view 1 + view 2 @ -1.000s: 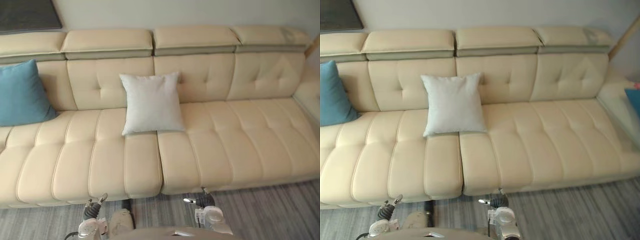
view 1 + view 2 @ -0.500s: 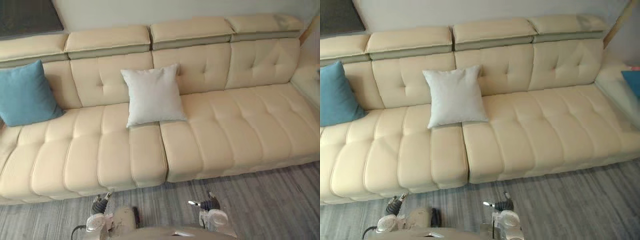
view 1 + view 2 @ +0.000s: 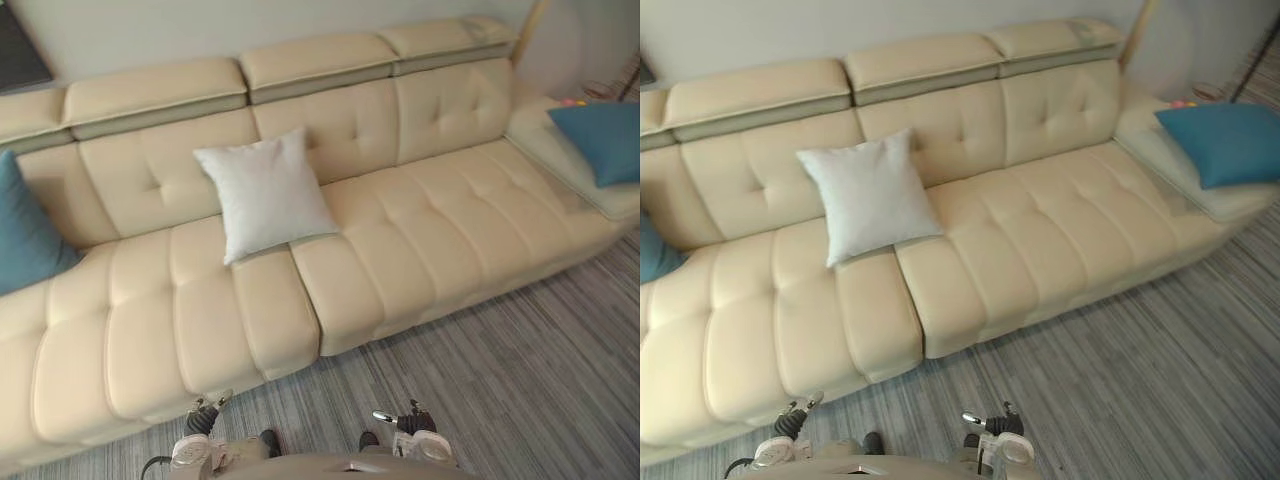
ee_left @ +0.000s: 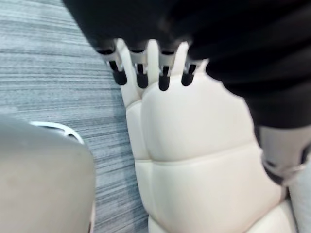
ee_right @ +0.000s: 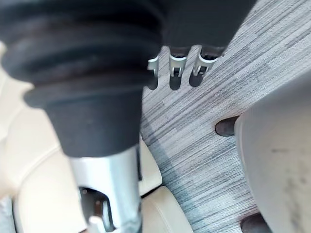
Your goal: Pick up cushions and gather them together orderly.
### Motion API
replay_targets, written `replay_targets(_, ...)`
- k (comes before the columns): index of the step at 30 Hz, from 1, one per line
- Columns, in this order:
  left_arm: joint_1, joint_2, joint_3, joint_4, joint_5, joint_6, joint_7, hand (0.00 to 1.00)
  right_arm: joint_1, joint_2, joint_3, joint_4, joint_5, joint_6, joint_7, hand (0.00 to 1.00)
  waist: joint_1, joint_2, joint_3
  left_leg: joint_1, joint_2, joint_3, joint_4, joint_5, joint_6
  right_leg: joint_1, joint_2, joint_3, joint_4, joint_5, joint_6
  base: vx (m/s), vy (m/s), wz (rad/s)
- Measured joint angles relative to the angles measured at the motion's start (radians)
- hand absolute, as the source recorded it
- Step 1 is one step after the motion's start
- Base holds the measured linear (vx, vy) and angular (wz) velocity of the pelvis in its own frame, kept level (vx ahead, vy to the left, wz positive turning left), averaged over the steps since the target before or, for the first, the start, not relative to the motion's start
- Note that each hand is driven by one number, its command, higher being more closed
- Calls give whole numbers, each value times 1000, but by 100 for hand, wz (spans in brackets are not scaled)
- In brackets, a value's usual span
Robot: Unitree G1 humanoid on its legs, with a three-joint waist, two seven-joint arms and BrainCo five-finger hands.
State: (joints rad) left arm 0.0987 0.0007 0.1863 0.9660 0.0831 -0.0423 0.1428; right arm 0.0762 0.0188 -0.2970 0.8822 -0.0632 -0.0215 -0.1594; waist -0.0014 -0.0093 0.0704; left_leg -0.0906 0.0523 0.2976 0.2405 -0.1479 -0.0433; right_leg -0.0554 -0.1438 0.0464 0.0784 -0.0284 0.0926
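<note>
A long cream leather sofa [image 3: 430, 220] with tufted backs and padded headrests runs along a pale wall [image 3: 200, 30]. It stands on a grey floor [image 3: 520, 380] covered in fine stripes. A white cushion [image 3: 265, 195] leans upright against the backrest near the sofa's middle, just left of the seam between two seat sections. At the right end, a blue cushion [image 3: 1225, 140] lies flat on the armrest, well apart from the white one. A second blue cushion [image 3: 22, 235] leans at the far left end, and the edge of the view cuts off most of it. A dark panel [image 3: 20, 60] on the wall at upper left is also cut off. A pale wooden strip [image 3: 530, 30] rises behind the sofa's right corner. Small coloured bits behind the right blue cushion are too blurred to make out. The left hand [image 4: 164, 73] hangs low over the sofa's front edge, its fingers straight and apart, holding nothing. The right hand [image 5: 175, 68] hangs above the striped floor beside the sofa's base, fingers likewise relaxed and empty. Both hands are well clear of every cushion.
</note>
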Motion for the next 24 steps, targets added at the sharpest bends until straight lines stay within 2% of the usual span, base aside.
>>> replay_targets(2, -10, -2, -9, 8, 12, 1, -5, 0, 2, 0, -1, 0, 20, 2, -2, 0, -5, -1, 0, 15, 16, 31, 0, 2, 6, -7, 15, 30, -1, 17, 5, 112, -58, -81)
replay_targets(3, -28, -5, -15, 9, 19, 1, -5, 0, 1, -1, -2, -1, 26, 4, -2, 0, -8, 9, 4, 31, 35, 66, 0, -1, 6, -22, 38, 51, 2, 40, -22, 79, -46, -94)
replay_targets(6, -48, -7, -31, 11, 21, 2, -5, 0, -23, -1, 1, -3, 29, 4, -3, 0, -7, 2, 19, 49, 66, 135, 1, -16, 0, -66, 75, 91, 15, 83, -43, 26, -22, -117)
replay_targets(7, -66, -10, -42, 12, 35, 2, -6, 0, -37, 0, 4, -2, 29, 4, -3, 0, -8, 5, 37, 65, 87, 201, -1, -22, -5, -98, 98, 57, 23, 127, -57, -15, -3, -132)
replay_targets(8, -78, -12, -43, 10, 39, 1, -6, 0, -43, 0, 9, -2, 29, 4, -3, 0, -7, 8, 39, 67, 96, 228, -1, -24, -5, -113, 105, 25, 20, 147, -73, -30, -20, -154)
replay_targets(9, -82, -16, -51, 10, 40, 2, -6, 0, -52, 2, 18, -3, 28, 3, -3, 0, -11, 22, 52, 75, 122, 308, -6, -25, -1, -126, 90, -107, 25, 125, -132, -51, -50, -161)
replay_targets(10, -86, -11, -82, 7, 41, 3, -6, 0, -61, -2, 19, -1, 28, 5, -3, 0, -9, 16, 59, 99, 120, 386, -10, -25, 0, -151, 40, -341, 97, 35, -155, -54, -62, -156)
replay_targets(11, -88, -10, -91, 3, 41, 3, -6, 0, -60, -7, 19, 0, 27, 6, -4, 0, -11, 22, 62, 110, 123, 414, -12, -25, 0, -154, 20, -404, 118, 14, -162, -53, -55, -158)
replay_targets(12, -84, -4, -111, -11, 41, 2, -6, 0, -60, -26, 21, 2, 26, 5, -5, 0, -22, 38, 71, 141, 132, 474, -14, -25, -1, -148, -36, -578, 171, -29, -181, -12, -65, -141)
replay_targets(13, -71, 8, -113, -12, 41, 2, -6, 0, -61, -34, 22, 6, 26, 5, -9, 0, -23, 38, 71, 164, 131, 511, -16, -24, -12, -139, -69, -674, 194, -32, -180, 15, -84, -135)
replay_targets(14, -71, 14, -113, -11, 41, 2, -5, 0, -61, -37, 24, 9, 25, 5, -15, 0, -23, 36, 70, 170, 130, 512, -17, -26, -19, -135, -73, -700, 195, -25, -177, 51, -149, -109)
replay_targets(15, -70, 22, -114, -11, 41, 2, -5, 0, -60, -47, 30, 22, 25, 5, -23, 0, -24, 39, 72, 182, 130, 504, -28, -25, -33, -136, -59, -705, 189, -17, -167, 46, -219, -108)
replay_targets(16, -72, 27, -122, -10, 41, 2, -5, 0, -62, -69, 43, 43, 26, 7, -26, 0, -28, 58, 73, 185, 130, 494, -61, -23, -51, -152, -20, -644, 162, -6, -145, 10, -211, -108)
replay_targets(17, -72, 26, -129, -10, 41, 2, -5, 0, -65, -75, 44, 43, 26, 9, -27, 0, -23, 63, 76, 181, 127, 492, -75, -25, -55, -157, -5, -627, 148, 1, -139, -23, -165, -108)
replay_targets(19, -67, 23, -159, 0, 41, 2, -5, 0, -67, -92, 42, 43, 26, 13, -28, 0, -22, 79, 72, 197, 117, 448, -118, -26, -55, -157, 49, -581, 105, 4, -143, -7, -109, -93)
replay_targets(20, -67, 20, -161, 10, 41, 3, -5, 0, -61, -90, 42, 43, 26, 17, -30, 0, -25, 74, 74, 209, 124, 442, -123, -28, -58, -152, 71, -572, 105, -9, -152, 34, -109, -77)
replay_targets(22, -73, 19, -165, 18, 41, 3, -5, 0, -53, -88, 39, 37, 37, 16, -38, 0, -35, 77, 70, 213, 176, 449, -50, -45, -96, -155, 107, -551, 126, -40, -163, 91, -98, -51)
replay_targets(23, -78, 20, -167, 19, 41, 3, -5, 0, -54, -85, 42, 40, 38, 18, -39, 0, -31, 70, 74, 194, 215, 441, 42, -55, -100, -155, 120, -535, 134, -48, -163, 152, -133, -54)
replay_targets(24, -78, 19, -167, 19, 40, 3, -5, 0, -52, -86, 60, 46, 38, 18, -40, 0, -26, 57, 76, 142, 266, 391, 211, -57, -46, -146, 135, -501, 133, -49, -166, 136, -117, -78)
